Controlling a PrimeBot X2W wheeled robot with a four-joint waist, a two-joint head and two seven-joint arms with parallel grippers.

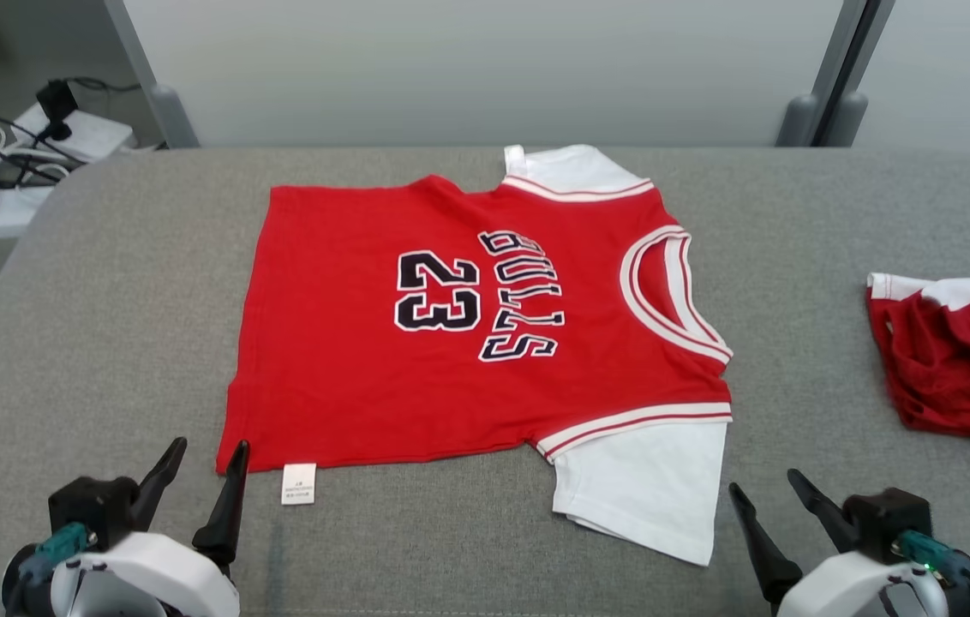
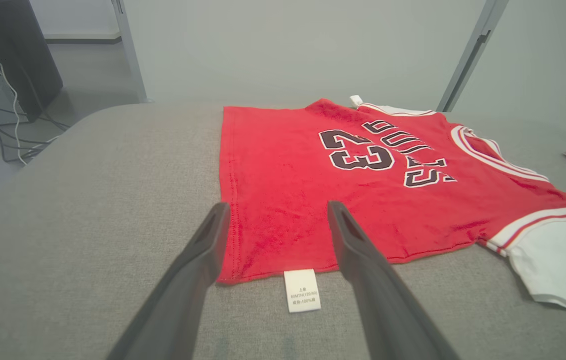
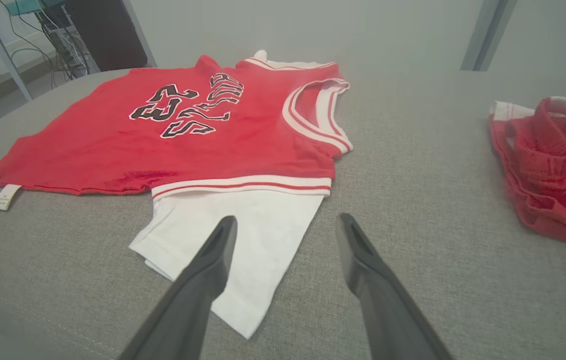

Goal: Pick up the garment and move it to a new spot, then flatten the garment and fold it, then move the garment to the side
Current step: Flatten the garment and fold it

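The red garment (image 1: 468, 343) is spread flat at the middle of the grey counter (image 1: 108, 300). Folding is judged to be in hand. The left pincer (image 1: 210, 444) and right pincer (image 1: 763, 481) are held apart, empty, just before its near edge, which must be gripped next and carried over.

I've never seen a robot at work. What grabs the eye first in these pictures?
A bright red jersey printed BULLS 23, with white sleeves, lies spread flat in the middle of the grey padded table. A second red garment sits crumpled off to its right. The left claw and right claw stand open along the jersey's near edge.
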